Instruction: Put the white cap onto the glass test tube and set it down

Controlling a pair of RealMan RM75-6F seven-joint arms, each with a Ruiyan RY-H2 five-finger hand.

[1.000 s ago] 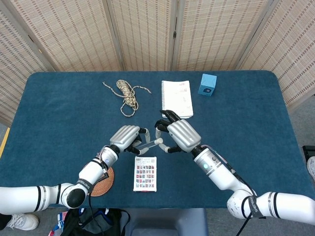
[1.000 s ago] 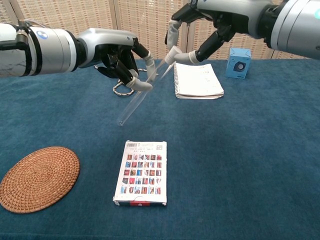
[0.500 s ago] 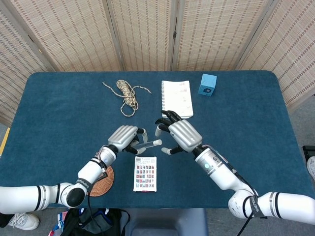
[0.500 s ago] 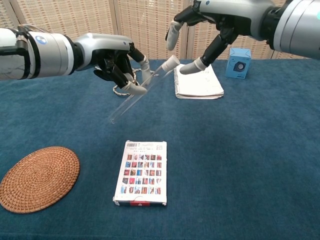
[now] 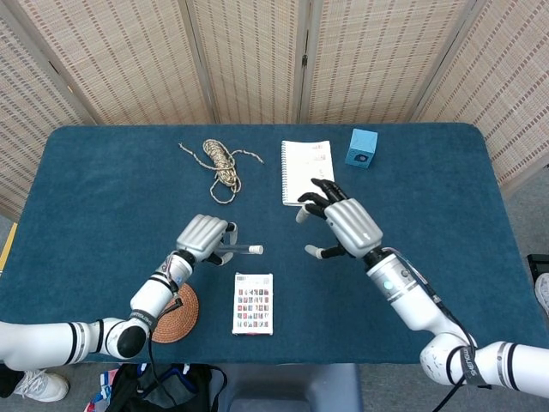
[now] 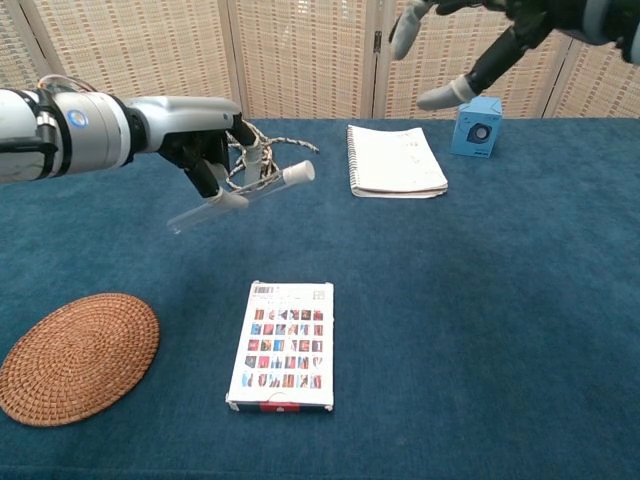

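My left hand (image 5: 202, 237) (image 6: 205, 143) grips a glass test tube (image 6: 240, 195) (image 5: 238, 251) above the table, left of centre. The tube lies nearly level, and the white cap (image 6: 299, 172) (image 5: 256, 250) sits on its right end. My right hand (image 5: 343, 225) (image 6: 470, 55) hovers open to the right of the tube, fingers spread and holding nothing. A clear gap separates it from the capped end.
A card box (image 5: 253, 303) (image 6: 283, 345) lies below the tube near the front edge. A woven coaster (image 5: 180, 316) (image 6: 77, 355) sits front left. Rope coil (image 5: 222, 167), white notebook (image 5: 309, 172) (image 6: 394, 160) and blue cube (image 5: 361, 148) (image 6: 477, 125) line the back.
My right hand has let go of the cap and drawn away to the right, opening. My left hand has carried the capped tube to the left and tipped it closer to level.
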